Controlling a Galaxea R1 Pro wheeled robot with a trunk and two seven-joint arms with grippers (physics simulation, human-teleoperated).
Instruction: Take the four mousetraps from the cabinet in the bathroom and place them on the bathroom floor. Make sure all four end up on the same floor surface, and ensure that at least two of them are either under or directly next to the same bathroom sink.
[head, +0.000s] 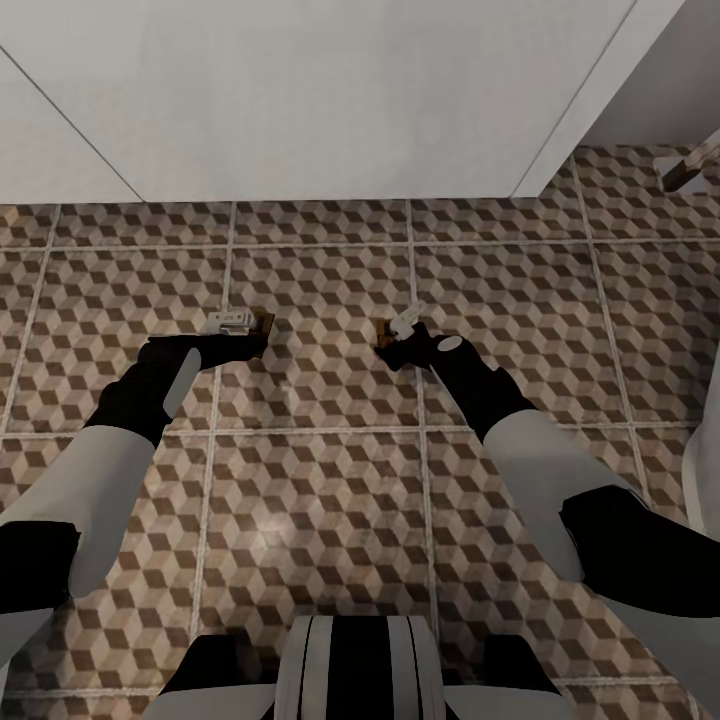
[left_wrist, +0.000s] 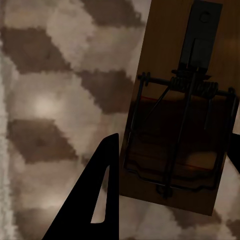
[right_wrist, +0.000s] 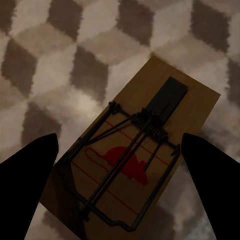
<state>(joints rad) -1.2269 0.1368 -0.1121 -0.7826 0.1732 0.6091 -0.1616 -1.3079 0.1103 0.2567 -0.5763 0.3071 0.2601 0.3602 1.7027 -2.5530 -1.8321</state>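
Two mousetraps lie low over the cube-patterned bathroom floor (head: 320, 480). One mousetrap (left_wrist: 180, 115), a brown board with dark wire, sits between the fingers of my left gripper (head: 238, 322), and both long edges touch the fingers (left_wrist: 97, 200). It is shut on that trap. The other mousetrap (right_wrist: 132, 160), with a red mark on its board, is held above the tiles. My right gripper (head: 403, 325) is shut on it, one finger on each side. The white vanity front of the sink (head: 300, 100) rises about one tile beyond both traps. The cabinet is out of view.
A white fixture (head: 706, 470) comes in at the right edge of the head view. At the far right a small brown and grey object (head: 690, 168) lies on the floor past the vanity's corner. Open tiles stretch between my arms and towards my base (head: 350, 670).
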